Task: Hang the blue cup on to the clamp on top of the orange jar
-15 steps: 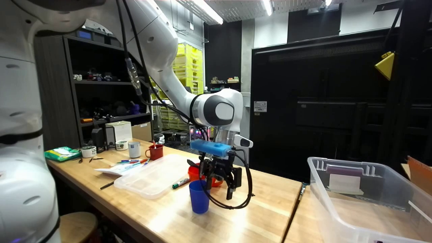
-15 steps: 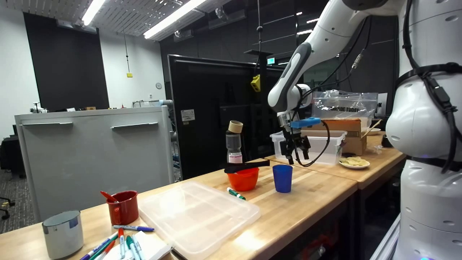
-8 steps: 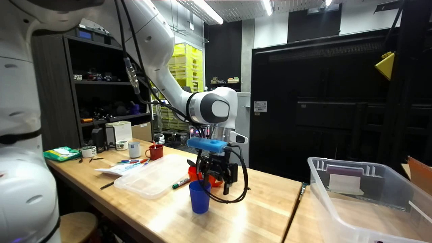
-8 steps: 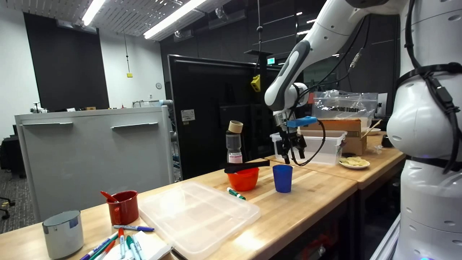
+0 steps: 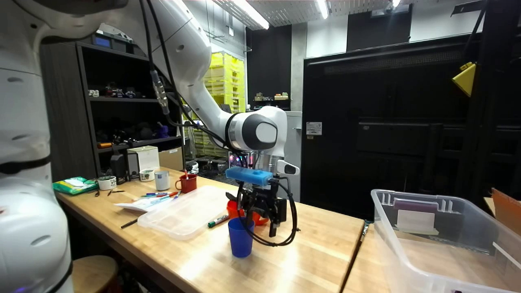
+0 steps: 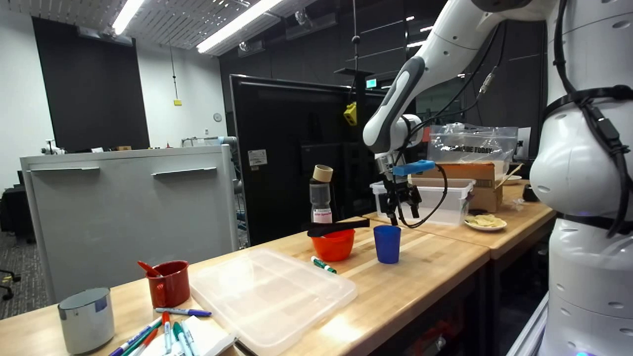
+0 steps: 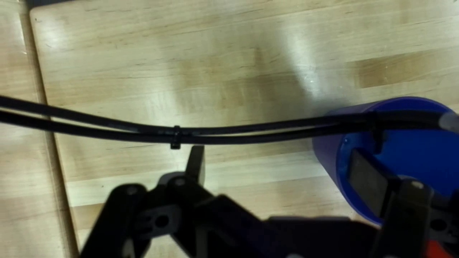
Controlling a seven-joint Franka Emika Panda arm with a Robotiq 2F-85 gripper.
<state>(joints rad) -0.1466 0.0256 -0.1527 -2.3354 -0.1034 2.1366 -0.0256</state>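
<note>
On the tabletop [image 5: 313, 260]: blue cup [image 5: 241, 244], upright. Fingers [image 7: 369, 182] spread, empty, one seemingly over its mouth, presumably so placed to pinch its side.

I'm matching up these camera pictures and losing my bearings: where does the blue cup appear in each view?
In an exterior view: the blue cup stands low, slightly left of center.
In an exterior view: the blue cup stands in the lower half, right of center.
In the wrist view: the blue cup is at the right edge, partly covered by black cables.
Shared landmark: the gripper, visible in all three.
</note>
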